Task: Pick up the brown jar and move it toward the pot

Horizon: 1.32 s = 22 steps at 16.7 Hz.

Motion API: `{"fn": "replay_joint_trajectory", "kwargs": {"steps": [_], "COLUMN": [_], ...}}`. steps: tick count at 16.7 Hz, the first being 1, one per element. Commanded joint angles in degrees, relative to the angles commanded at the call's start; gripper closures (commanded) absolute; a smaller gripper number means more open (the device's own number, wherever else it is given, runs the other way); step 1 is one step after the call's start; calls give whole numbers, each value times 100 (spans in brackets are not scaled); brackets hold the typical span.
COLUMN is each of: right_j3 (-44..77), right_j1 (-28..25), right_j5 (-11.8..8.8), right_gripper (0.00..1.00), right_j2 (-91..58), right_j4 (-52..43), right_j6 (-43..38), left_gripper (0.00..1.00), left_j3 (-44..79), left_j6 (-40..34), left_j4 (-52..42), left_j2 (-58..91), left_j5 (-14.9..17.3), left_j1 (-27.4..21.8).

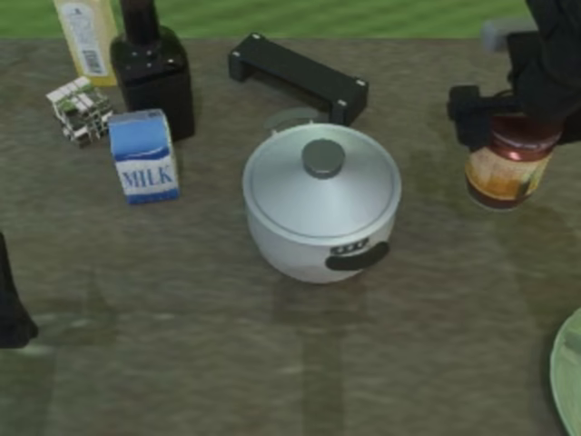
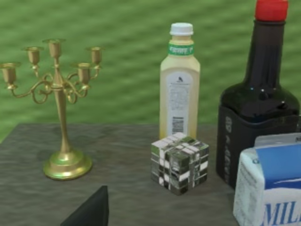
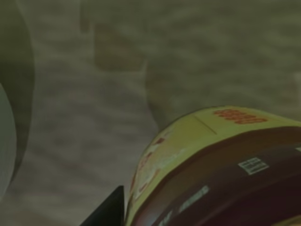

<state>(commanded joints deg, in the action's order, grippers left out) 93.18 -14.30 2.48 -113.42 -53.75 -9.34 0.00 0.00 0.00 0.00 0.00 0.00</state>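
Jar: small round glass brown jar [image 1: 507,163] with dark red-brown lid and orange-tan label, lifted, right of the lidded silver-grey metal pot [image 1: 320,204].
Right gripper [image 1: 505,116]: clamped on the jar's lid.
Left arm [image 1: 13,304]: parked at the table's left edge.

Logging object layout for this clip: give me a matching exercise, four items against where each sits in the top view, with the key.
Things:
1. brown jar
2. pot
3. milk carton
4. black bottle

Places:
A. middle of the table, lid on
B. table's right side, held at the lid end by the right gripper
C. far left, just behind the carton
D. left of the pot, beside the mirrored cube

Pairs: 1-B, 2-A, 3-D, 4-C

The left arm is parked at the left edge.
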Motion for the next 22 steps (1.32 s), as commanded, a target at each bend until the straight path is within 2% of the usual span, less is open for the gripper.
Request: {"fn": "replay_joint_trajectory", "kwargs": {"steps": [3,5,10,17,22], "right_j3": [-505,-646,-641,-1111,-1162], "right_j1": [-302,-382,-356,-357,-356], "right_j5": [238,302,285,298,300], "right_gripper": [100,100,100,100,100], "right_j2": [210,271,237,-139,-180], "right_j4": [324,413,418,1284,1382], "right_j6": [-695,-854,-854,-837,-836], "left_gripper": [0,0,0,0,0], "left_j3": [0,0,0,0,0], "left_j6": [0,0,0,0,0], "left_j4": [0,0,0,0,0], "left_j2": [0,0,0,0,0], "left_j5": [0,0,0,0,0], "left_j1": [0,0,0,0,0]}}
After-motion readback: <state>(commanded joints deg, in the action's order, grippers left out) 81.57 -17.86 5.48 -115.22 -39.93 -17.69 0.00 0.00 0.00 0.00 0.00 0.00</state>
